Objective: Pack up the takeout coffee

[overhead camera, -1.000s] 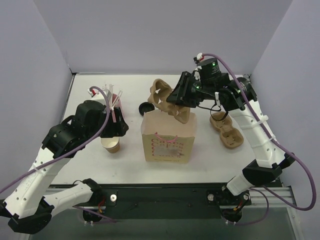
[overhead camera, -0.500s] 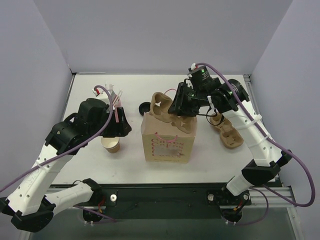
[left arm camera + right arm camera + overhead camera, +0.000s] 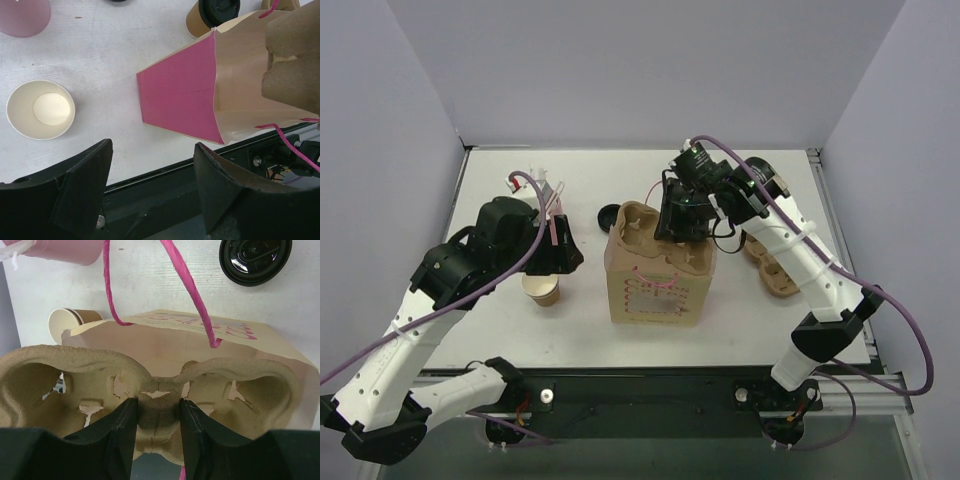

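The takeout coffee (image 3: 611, 215), a brown cup with a black lid, stands behind the paper bag (image 3: 655, 290); it also shows in the left wrist view (image 3: 215, 12) and the right wrist view (image 3: 255, 257). My right gripper (image 3: 680, 218) is shut on the middle ridge of a brown pulp cup carrier (image 3: 75, 385) and holds it in the bag's open mouth (image 3: 200, 342). My left gripper (image 3: 152, 155) is open and empty, hovering left of the bag's pink side (image 3: 180, 90), near the table's front edge.
A lidless brown paper cup (image 3: 542, 290) stands left of the bag, under my left arm. A pink cup of straws (image 3: 545, 195) stands behind it. A second pulp carrier (image 3: 775, 265) lies at the right.
My right gripper has carried the cup carrier down, from above the bag into its open top. My left arm has barely moved.
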Controlling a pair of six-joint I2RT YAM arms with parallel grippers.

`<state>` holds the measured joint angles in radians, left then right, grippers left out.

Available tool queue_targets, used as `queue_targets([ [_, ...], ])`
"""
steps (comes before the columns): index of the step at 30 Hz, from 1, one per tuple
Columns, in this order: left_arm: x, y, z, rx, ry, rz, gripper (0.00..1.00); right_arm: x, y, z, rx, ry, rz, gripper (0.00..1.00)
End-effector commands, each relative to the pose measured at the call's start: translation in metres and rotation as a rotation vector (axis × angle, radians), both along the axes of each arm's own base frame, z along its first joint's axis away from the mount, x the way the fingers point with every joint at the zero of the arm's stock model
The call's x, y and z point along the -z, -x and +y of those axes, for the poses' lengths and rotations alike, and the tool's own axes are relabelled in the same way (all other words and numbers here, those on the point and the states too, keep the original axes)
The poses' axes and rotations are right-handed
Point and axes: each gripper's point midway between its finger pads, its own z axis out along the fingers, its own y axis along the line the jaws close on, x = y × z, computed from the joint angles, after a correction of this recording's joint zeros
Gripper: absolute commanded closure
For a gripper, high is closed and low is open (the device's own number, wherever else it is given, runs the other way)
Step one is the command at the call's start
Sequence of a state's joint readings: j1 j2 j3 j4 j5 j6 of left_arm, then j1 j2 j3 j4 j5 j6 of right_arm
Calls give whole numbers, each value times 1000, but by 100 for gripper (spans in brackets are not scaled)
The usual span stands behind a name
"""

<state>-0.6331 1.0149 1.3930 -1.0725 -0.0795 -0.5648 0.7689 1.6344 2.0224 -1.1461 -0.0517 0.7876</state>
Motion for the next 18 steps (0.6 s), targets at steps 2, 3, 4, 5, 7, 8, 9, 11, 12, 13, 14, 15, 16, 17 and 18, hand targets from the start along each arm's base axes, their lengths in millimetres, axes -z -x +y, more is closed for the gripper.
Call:
queue_targets([
  [2, -12, -3, -3, 8, 33, -45, 25, 16, 9, -8, 30, 85, 51, 68],
  [3, -12, -3, -2, 6, 31, -47, 25, 18, 6, -10, 45, 107, 38, 68],
  [4, -12, -3, -1, 5, 31, -48, 24, 20, 6, -9, 43, 117, 40, 68],
  [5, -12, -2, -1, 5, 30, -49, 24, 22, 6, -10, 46, 127, 43, 68],
  [7, -12, -2, 0, 4, 27, -51, 24, 27, 6, -11, 44, 150, 52, 68],
  [8, -13, -2, 1, 4, 24, -52, 24, 27, 8, -12, 41, 167, 50, 68],
  [9, -13, -2, 1, 2, 24, -53, 24, 29, 8, -13, 40, 184, 53, 68],
  [11, -12, -1, 2, 0, 19, -51, 24, 29, 10, -18, 32, 218, 58, 68],
  [12, -11, -1, 3, -3, 19, -49, 24, 31, 10, -18, 26, 236, 62, 68],
  [13, -11, -1, 3, -5, 19, -49, 24, 32, 11, -19, 18, 251, 63, 69],
  [14, -11, -1, 3, -4, 19, -47, 24, 32, 13, -22, 15, 272, 70, 69],
  [15, -11, -1, 3, -5, 19, -49, 24, 30, 11, -21, 13, 285, 59, 69],
  [16, -10, 0, 3, -3, 20, -47, 24, 29, 11, -21, 11, 293, 58, 69],
  [17, -9, -1, 2, -3, 19, -45, 24, 30, 12, -24, 12, 311, 65, 69],
  [18, -9, -1, 3, -4, 17, -45, 24, 30, 12, -22, 6, 320, 66, 69],
])
